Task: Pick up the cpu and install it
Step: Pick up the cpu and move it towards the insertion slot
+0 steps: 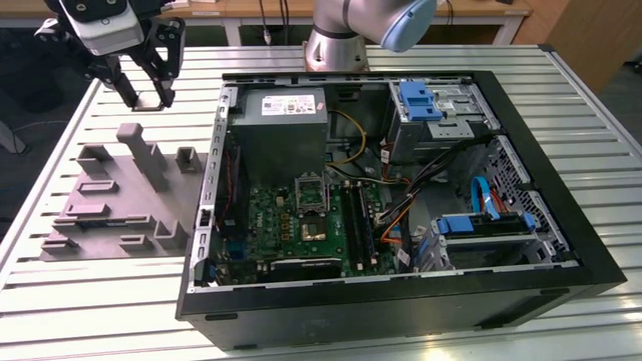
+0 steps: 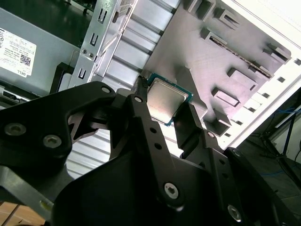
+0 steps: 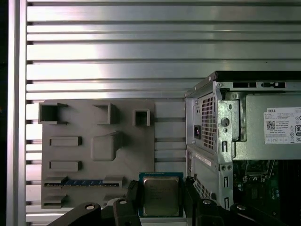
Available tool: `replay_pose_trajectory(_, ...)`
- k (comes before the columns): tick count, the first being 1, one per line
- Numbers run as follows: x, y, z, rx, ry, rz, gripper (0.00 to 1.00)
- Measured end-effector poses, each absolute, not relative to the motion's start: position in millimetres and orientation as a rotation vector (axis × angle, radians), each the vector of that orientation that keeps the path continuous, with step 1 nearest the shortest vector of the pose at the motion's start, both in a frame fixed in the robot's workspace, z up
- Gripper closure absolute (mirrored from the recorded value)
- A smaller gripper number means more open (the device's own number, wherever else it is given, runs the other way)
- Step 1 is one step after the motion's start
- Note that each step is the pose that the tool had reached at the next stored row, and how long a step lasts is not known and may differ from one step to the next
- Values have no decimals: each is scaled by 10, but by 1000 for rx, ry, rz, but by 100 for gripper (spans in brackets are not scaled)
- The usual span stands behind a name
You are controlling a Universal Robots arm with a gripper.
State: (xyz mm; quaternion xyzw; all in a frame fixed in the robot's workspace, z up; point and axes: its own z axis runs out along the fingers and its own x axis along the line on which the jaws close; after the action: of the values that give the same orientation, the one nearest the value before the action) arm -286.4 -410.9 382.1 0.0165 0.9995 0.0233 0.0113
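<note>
The black two-fingered gripper [image 3: 161, 197] is clenched on the cpu [image 3: 161, 195], a small flat square chip with a silvery metal top and a thin rim, pinching it by two opposite edges. In both wrist views those edges are covered by the dark fingers [image 2: 146, 123], and faint print on the metal top is too small to make out.

In the exterior view the gripper [image 1: 146, 99] hangs over the slatted aluminium table [image 1: 101, 301] at the exterior view's left. It is beyond the grey moulded fixture tray [image 1: 110, 218] and apart from the open black computer case [image 1: 561, 248]. There the chip is only a pale fleck between the fingertips, and the arm above the gripper is cut off by the frame.

Inside the case a grey metal box [image 1: 281, 135] carries a white label [image 1: 283, 105] with dark print and a small square code. Below it on the green board lies the metal-framed rectangular socket [image 1: 311, 194], its centre dark. In the first wrist view a thin dark-blue strip [image 3: 83, 182] sits in a long slot of the tray, and the case is cut off at the picture's edge.
</note>
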Motion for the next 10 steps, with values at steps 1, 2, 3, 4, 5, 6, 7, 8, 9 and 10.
replay_pose_trajectory(1, -2864, -4109, 3821, 51, 3118, 73, 53)
replay_pose_trajectory(2, -2864, -4109, 3821, 51, 3118, 73, 53)
replay_pose_trajectory(3, -2859, -4110, 3821, 51, 3118, 73, 53)
replay_pose_trajectory(4, -2850, -4110, 3821, 51, 3118, 73, 53)
replay_pose_trajectory(5, -2834, -4111, 3821, 51, 3118, 73, 53)
replay_pose_trajectory(6, -2805, -4111, 3821, 51, 3118, 73, 53)
replay_pose_trajectory(7, -2784, -4119, 3821, 51, 3118, 73, 53)
replay_pose_trajectory(8, -2769, -4130, 3821, 51, 3118, 73, 53)
replay_pose_trajectory(9, -2755, -4143, 3820, 51, 3118, 73, 53)
replay_pose_trajectory(10, -2746, -4162, 3821, 51, 3118, 73, 53)
